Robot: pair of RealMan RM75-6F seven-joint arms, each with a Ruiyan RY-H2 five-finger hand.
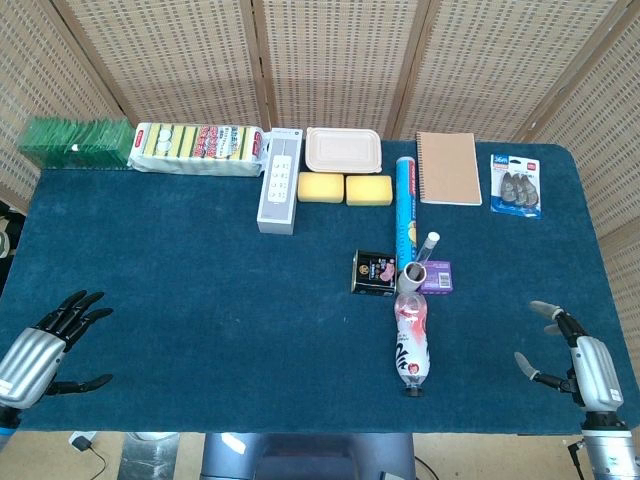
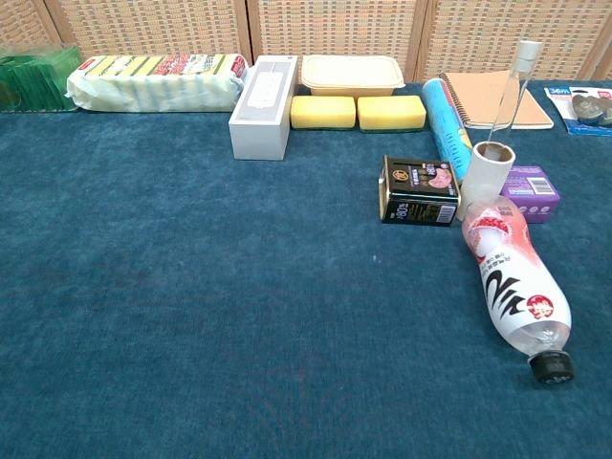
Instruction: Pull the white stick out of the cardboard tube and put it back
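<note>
Blue carpeted table [image 1: 200,300] filled my frame before woven screens [image 1: 330,60]; my left hand [image 1: 50,340] lower left and right hand [image 1: 575,360] lower right both lay spread, empty.

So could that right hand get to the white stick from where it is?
Probably yes. The right hand is open and holds nothing, the cloth between looks bare, and the stick juts well above the tube. The bottle lies just in front, which might crowd a low approach.

Stick [image 2: 510,86] in tube [image 2: 488,172] — bottle [image 2: 512,282] just before.

woven screen panels [image 1: 330,60] behind, perhaps rattan
</note>
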